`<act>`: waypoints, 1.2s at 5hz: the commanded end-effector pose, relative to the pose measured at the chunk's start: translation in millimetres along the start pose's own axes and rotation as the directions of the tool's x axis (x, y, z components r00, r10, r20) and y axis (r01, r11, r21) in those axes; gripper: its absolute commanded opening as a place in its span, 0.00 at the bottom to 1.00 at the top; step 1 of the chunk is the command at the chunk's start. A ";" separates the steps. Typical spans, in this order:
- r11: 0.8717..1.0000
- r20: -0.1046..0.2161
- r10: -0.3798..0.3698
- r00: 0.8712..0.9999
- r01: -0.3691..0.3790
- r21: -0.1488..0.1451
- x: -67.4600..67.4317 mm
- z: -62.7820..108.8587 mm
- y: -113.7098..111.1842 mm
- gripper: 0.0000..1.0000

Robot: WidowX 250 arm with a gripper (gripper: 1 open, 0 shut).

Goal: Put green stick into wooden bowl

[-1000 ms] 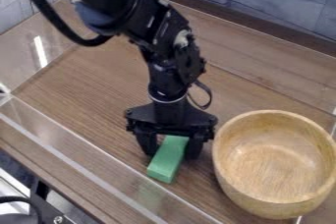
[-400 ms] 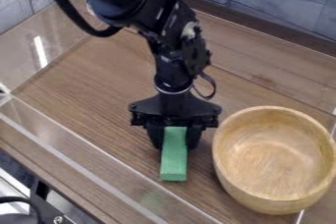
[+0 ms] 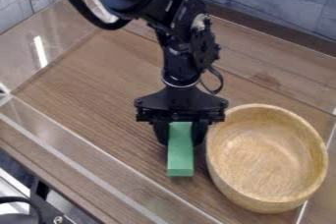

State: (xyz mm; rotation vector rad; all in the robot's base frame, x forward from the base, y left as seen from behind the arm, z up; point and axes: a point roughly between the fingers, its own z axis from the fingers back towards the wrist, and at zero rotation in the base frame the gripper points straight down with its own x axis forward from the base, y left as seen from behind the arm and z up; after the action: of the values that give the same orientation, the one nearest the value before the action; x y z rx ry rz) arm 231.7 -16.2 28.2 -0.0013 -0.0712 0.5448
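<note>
the green stick (image 3: 180,152) is held just off the wooden table (image 3: 92,81), its far end directly under the claw (image 3: 178,123) and its near end reaching out toward the camera. the claw points straight down and is closed on that far end, jaws pressed to the long sides. judged stiff, light and smooth-faced; unlikely to bend or break. held near one end, it may droop or pivot when lifted, so a hold nearer the middle would be steadier. the wooden bowl (image 3: 266,158) sits just beside the claw, to its right in view, empty and upright. a clear wall (image 3: 79,154) runs along the near table edge.
</note>
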 end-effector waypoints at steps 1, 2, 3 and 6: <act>0.998 0.025 -0.053 0.998 0.053 -0.019 3.0 3.9 -6.4 0.00; 0.993 0.021 -0.120 0.993 0.120 -0.019 -5.1 -5.3 -17.9 0.00; 0.981 0.018 -0.191 0.982 0.191 -0.018 -13.2 -7.3 -29.5 0.00; 0.975 0.022 -0.223 0.975 0.223 -0.009 -11.7 29.5 -23.4 0.00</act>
State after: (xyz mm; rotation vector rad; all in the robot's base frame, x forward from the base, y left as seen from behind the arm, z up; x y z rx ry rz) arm 221.2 -39.0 45.2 0.0185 -0.0388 0.3349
